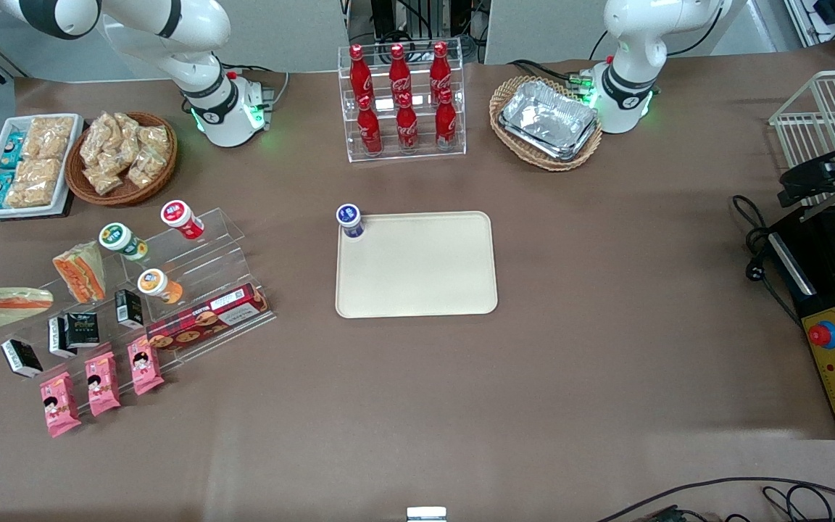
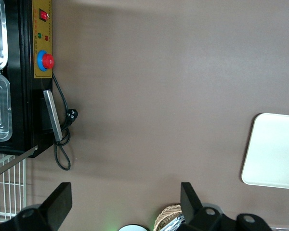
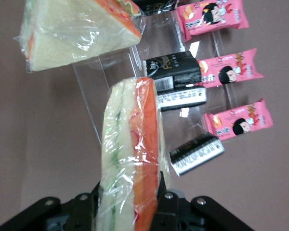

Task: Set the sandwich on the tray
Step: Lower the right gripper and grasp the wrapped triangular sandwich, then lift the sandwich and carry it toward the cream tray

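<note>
A brown table (image 1: 606,326) carries the cream tray (image 1: 417,268), a clear snack rack (image 1: 193,290), a cola bottle stand (image 1: 403,101), two wicker baskets (image 1: 124,156) and a white snack tray (image 1: 26,163), with the gripper (image 3: 130,202) hovering above.

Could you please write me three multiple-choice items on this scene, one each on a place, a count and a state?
1. Where does the blue-lidded cup stand?
A. on a corner of the tray
B. in the wicker basket
C. on the clear shelf

2. How many red bottles stand in the clear rack?
A. four
B. six
C. eight

3. What is the pincer doing?
A. hanging open
B. gripping the sandwich
C. holding a pink packet

Answers: 1 A, it sits on the tray's rim corner; 2 B, two rows of three; 3 B, fingers clamp the wrapped wedge.
</note>
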